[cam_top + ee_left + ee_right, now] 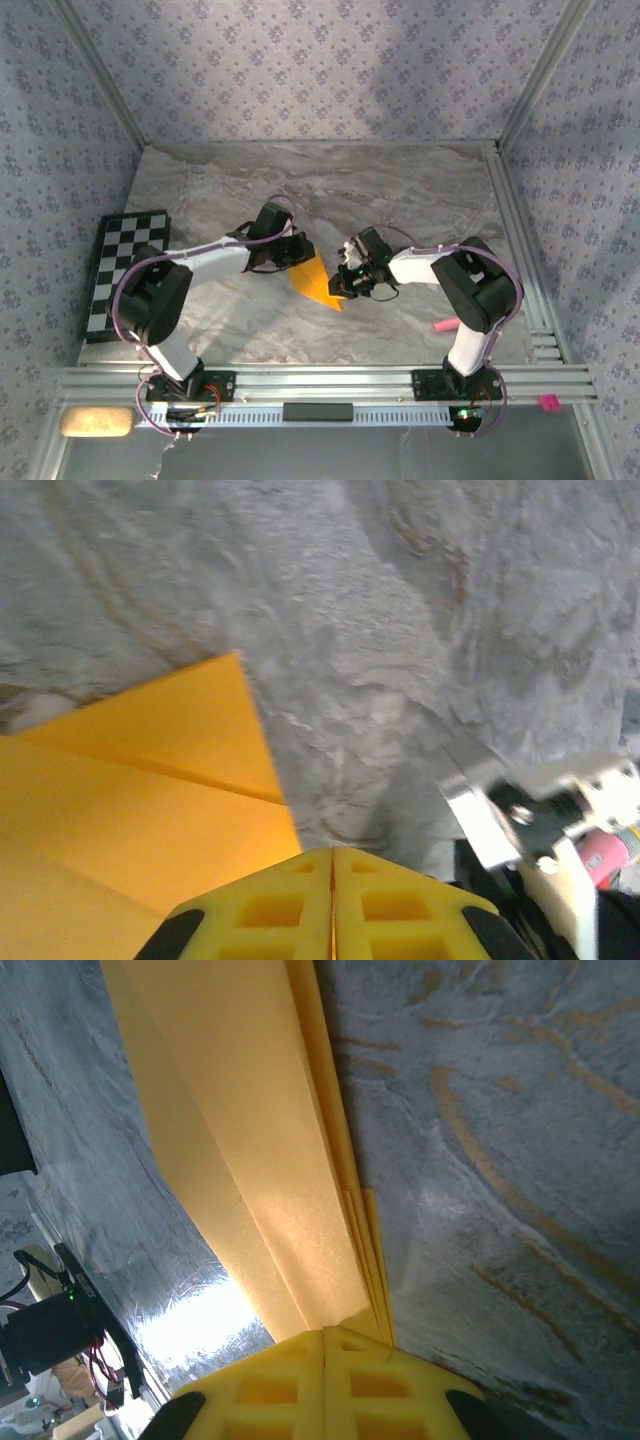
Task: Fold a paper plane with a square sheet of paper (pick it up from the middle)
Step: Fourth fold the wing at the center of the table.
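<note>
Folded paper [318,281] lies at the table's [430,190] centre, a gripper at either side.
The left gripper [300,252] sits at the paper's 11 o'clock corner and the right gripper [347,287] at its 3 o'clock edge. The right jaws are pressed together and the left ones slightly open, with the paper running up to their tips; I cannot tell whether either pinches it. The paper's narrow tip points to 5 o'clock. Creases cross it.

One folded sheet of orange paper [316,281], one chequered board [125,270], one pink stick [443,326], one table [400,190], two arms, two grippers: left gripper [300,257], right gripper [346,286].
</note>
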